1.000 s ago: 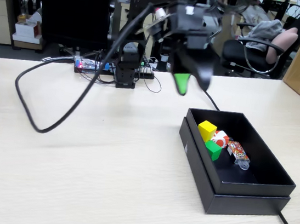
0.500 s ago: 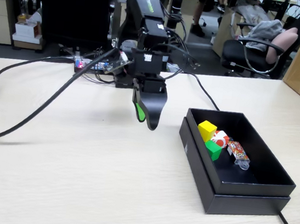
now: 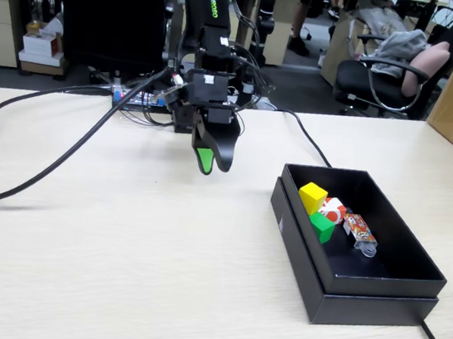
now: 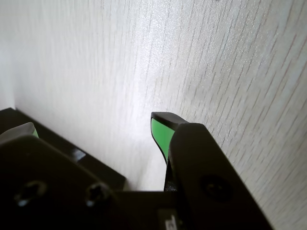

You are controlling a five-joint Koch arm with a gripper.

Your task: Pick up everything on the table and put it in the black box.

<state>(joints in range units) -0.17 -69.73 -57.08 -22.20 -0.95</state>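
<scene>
The gripper [image 3: 208,160] hangs empty above the table [image 3: 113,272], its jaws parted with bare wood grain showing between the green-padded tips in the wrist view [image 4: 91,129], touching nothing. To its right in the fixed view sits the black box [image 3: 378,290], well apart from the pincer, with open tabletop between them. Inside the box lie the yellow cube [image 3: 312,197], the green cube [image 3: 322,226] just beside it, and the red carton [image 3: 334,209], alongside an orange candy wrapper [image 3: 360,231]. A thick black cable [image 3: 51,167] loops across the table to the left.
</scene>
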